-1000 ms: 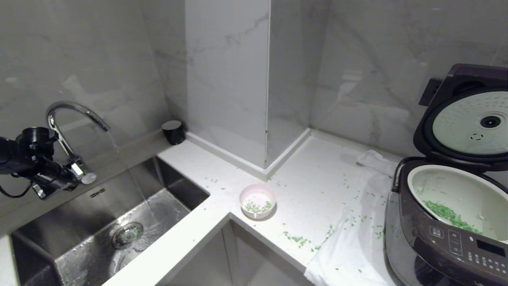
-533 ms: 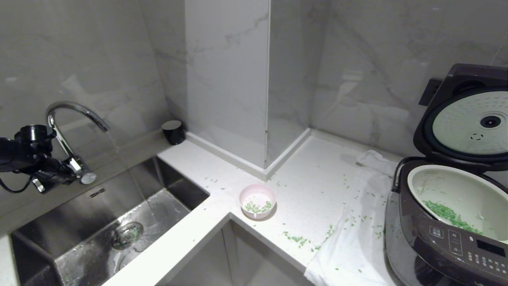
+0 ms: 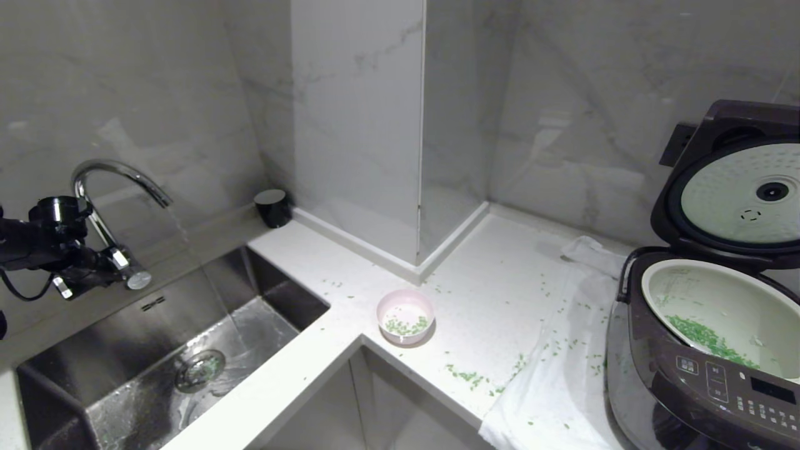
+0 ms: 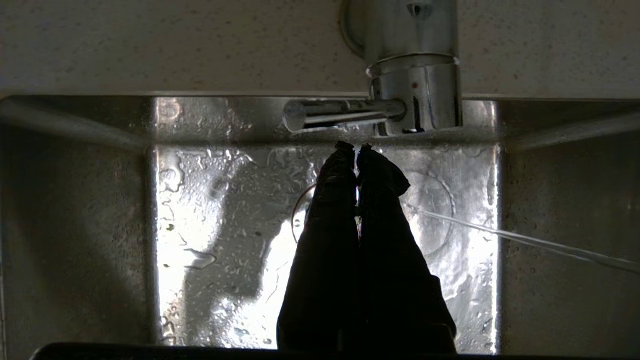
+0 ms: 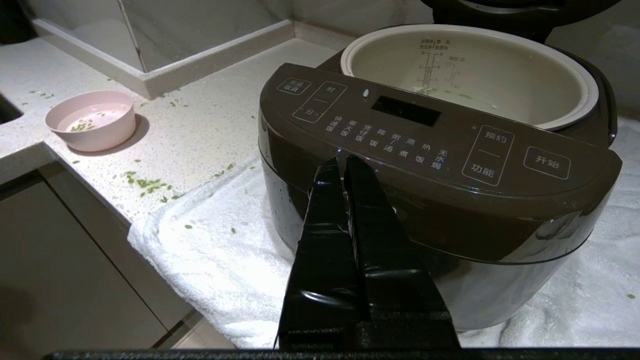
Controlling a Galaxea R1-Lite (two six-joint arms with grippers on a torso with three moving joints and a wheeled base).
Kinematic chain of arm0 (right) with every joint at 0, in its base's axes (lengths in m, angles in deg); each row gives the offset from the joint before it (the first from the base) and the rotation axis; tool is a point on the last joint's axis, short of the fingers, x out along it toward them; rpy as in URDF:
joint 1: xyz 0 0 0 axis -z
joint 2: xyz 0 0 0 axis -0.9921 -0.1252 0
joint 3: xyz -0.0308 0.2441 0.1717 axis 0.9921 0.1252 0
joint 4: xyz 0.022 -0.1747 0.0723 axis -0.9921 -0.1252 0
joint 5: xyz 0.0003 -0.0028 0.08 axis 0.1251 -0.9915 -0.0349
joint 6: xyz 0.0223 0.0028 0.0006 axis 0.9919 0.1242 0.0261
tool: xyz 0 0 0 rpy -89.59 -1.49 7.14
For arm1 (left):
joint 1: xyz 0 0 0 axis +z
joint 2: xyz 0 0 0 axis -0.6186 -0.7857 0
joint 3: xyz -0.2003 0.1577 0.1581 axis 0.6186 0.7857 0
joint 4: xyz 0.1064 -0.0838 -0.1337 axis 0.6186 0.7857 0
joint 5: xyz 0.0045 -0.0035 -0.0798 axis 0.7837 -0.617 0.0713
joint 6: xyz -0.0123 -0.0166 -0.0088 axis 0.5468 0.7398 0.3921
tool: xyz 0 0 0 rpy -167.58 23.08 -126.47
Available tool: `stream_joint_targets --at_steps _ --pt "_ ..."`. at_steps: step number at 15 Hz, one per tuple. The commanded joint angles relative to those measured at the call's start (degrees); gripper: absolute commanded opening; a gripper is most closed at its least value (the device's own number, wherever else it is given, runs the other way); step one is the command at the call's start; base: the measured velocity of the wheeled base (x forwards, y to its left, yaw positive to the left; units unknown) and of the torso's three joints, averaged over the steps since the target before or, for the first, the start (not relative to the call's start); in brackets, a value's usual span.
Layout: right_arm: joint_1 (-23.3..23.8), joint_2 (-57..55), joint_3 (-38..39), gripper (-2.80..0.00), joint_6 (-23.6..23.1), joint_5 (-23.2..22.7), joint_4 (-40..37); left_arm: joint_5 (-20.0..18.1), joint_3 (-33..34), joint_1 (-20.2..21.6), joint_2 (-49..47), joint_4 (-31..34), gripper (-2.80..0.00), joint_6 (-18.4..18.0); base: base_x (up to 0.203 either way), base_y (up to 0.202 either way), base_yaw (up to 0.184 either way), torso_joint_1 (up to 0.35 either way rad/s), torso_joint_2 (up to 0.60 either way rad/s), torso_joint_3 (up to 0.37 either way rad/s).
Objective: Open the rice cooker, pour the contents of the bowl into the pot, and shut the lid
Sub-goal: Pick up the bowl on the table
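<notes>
The fingers (image 4: 345, 200) of the left gripper (image 4: 356, 150) are pressed together on nothing, their tips close to the lever of the tap (image 4: 412, 95) over the wet sink (image 3: 81, 375), where water runs from the spout. The right gripper (image 5: 344, 162) is likewise closed and empty, parked in front of the rice cooker's (image 3: 700, 381) button panel.

Out on the counter (image 3: 500, 275), the bowl (image 3: 405, 315) sits upright near the inner corner, well apart from both grippers, with a few green bits (image 3: 406, 325) left inside. Others lie scattered on the counter and the white towel (image 3: 550, 400). The pot (image 3: 725, 306) already holds a heap of green, and the lid (image 3: 731, 181) stands raised on its hinge.

The lid looks stiff and smooth, probably sprung; I judge it best pushed down at its top front edge, away from the hinge. The bowl looks light and slippery, best pinched at the rim.
</notes>
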Motion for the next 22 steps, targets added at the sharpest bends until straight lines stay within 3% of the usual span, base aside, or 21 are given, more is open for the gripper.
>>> stream_joint_targets --at_steps 1,3,8,14,18,22 --pt "-0.02 -0.07 0.01 -2.80 -0.04 -0.02 -0.02 0.07 -0.62 0.10 -0.82 -0.02 -2.80 0.10 0.000 0.000 0.000 0.000 0.00 0.000" --pt "-0.02 -0.07 0.01 -2.80 -0.04 -0.02 -0.02 0.24 -0.97 0.02 -1.06 -2.38 -2.80 0.08 0.000 0.000 0.000 0.000 0.00 0.000" --pt "-0.02 -0.07 0.01 -2.80 -0.04 -0.02 -0.02 5.08 -1.06 -0.08 -2.58 -10.13 -2.80 -1.31 0.000 0.000 0.000 0.000 0.00 0.000" --pt "-0.02 -0.07 0.01 -2.80 -0.04 -0.02 -0.02 4.23 2.22 -0.20 2.30 -5.54 -2.80 -0.88 0.000 0.000 0.000 0.000 0.00 0.000" --pt "-0.02 -0.07 0.01 -2.80 -0.04 -0.02 -0.02 -1.13 14.06 -1.29 10.98 -4.03 -2.80 -0.88 0.000 0.000 0.000 0.000 0.00 0.000" --pt "-0.02 -0.07 0.01 -2.80 -0.04 -0.02 -0.02 -13.39 30.67 -3.90 25.89 -4.27 -2.80 -1.39 0.000 0.000 0.000 0.000 0.00 0.000"
